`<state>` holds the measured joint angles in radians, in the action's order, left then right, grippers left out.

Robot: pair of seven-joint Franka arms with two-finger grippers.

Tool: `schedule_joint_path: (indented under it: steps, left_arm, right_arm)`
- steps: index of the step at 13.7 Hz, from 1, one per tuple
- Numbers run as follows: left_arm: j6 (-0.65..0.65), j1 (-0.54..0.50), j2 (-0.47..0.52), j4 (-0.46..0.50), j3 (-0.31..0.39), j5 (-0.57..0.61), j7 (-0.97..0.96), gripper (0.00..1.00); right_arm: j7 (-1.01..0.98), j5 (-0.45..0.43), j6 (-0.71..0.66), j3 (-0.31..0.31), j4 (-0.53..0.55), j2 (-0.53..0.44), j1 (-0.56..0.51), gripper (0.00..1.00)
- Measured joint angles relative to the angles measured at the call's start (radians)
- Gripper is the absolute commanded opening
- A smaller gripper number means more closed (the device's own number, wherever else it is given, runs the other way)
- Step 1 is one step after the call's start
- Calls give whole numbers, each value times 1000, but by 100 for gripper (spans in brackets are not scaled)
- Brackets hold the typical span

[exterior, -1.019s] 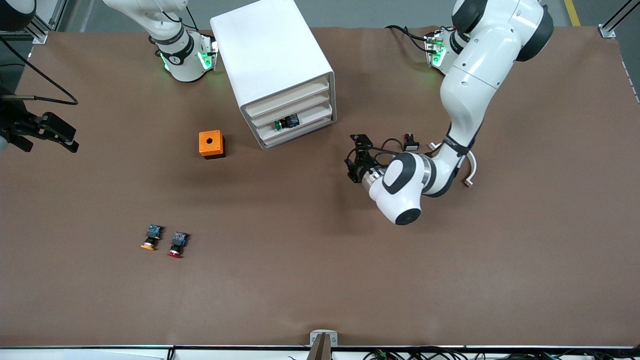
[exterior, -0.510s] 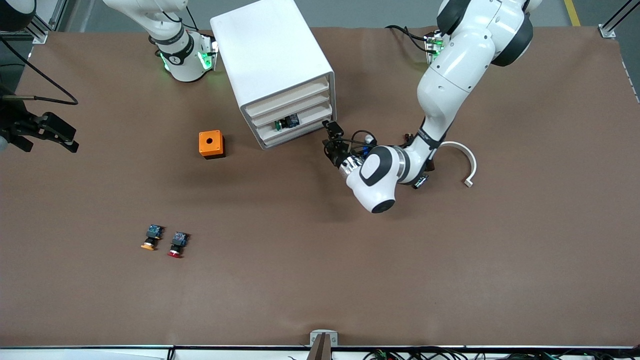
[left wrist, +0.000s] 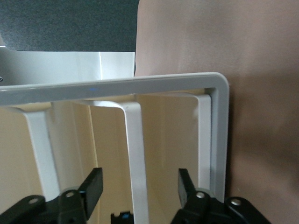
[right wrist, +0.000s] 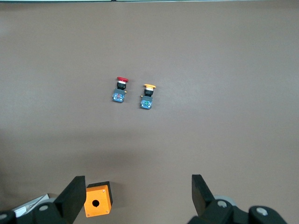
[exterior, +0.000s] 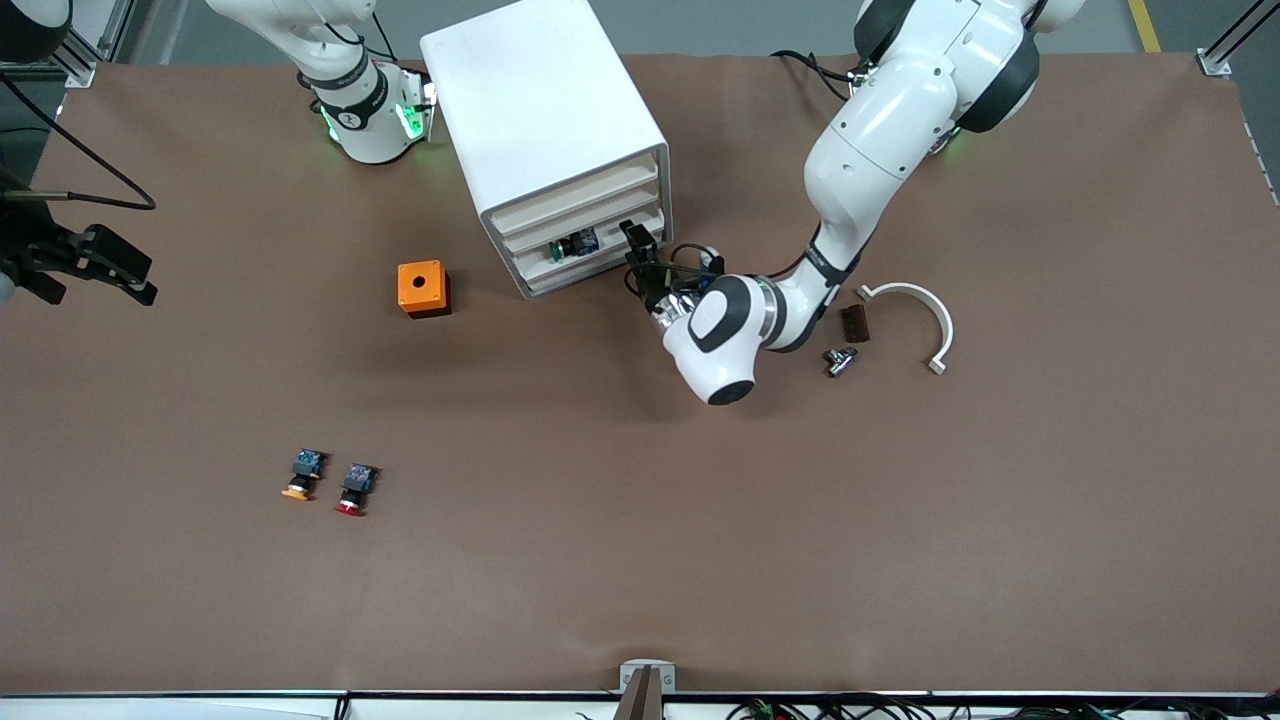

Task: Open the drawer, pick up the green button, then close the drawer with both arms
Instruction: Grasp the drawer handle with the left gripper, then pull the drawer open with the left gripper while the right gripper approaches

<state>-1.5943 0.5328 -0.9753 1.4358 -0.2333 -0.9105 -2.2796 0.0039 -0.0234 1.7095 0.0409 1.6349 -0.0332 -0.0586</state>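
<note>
Cabinet (exterior: 545,120): white box near the table's top edge, close to the right arm's base, its four stacked fronts turned toward the left arm's end and the front camera.
Drawer (exterior: 600,243): third front from the top; the button (exterior: 572,245) shows at that level, green cap toward the right arm's end, blue block at its rear. Whether the drawer is pulled out cannot be told.
Left gripper (exterior: 640,262): at the cabinet's front, by the corner nearest the left arm's end, level with the lower fronts. In the left wrist view its fingers (left wrist: 93,184) stand apart, a white frame bar (left wrist: 133,154) of the cabinet between them; contact cannot be told.
Right gripper (right wrist: 135,191): waits high over the table's edge at the right arm's end, fingers wide apart, holding nothing.
Orange box (exterior: 423,288): on the table beside the cabinet, nearer the front camera, with a round hole in its top.
Orange button (exterior: 302,476) and red button (exterior: 354,489): side by side, apart from each other, toward the bottom edge at the right arm's end.
White arc (exterior: 915,315): curved piece on the table toward the left arm's end.
Dark block (exterior: 853,322) and metal part (exterior: 838,359): small, just beside the arc, next to the left arm's wrist.
</note>
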Motion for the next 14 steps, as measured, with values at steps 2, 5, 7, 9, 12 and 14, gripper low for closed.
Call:
schedule_joint_path:
  steps: [2,5,7,9,12,14]
  left_arm:
    - [0,7,-5,0,0,0,-2,12]
    - [0,2,-5,-2,5,0,-2,0]
    - [6,-5,-4,-7,6,-3,-5,0]
    - [5,-21,-4,-19,15,-3,-5,0]
    - [5,-71,-5,-46,26,-1,-5,0]
    - [3,-91,-5,-66,44,-1,9,0]
  right_arm:
    - [0,0,0,0,0,0,0,100]
    - [0,0,0,0,0,0,0,100]
    - [0,0,0,2,0,0,0,100]
    - [-1,0,0,5,1,0,0,100]
    - [-6,0,-2,15,4,2,3,100]
    - [-39,0,-2,19,7,8,8,100]
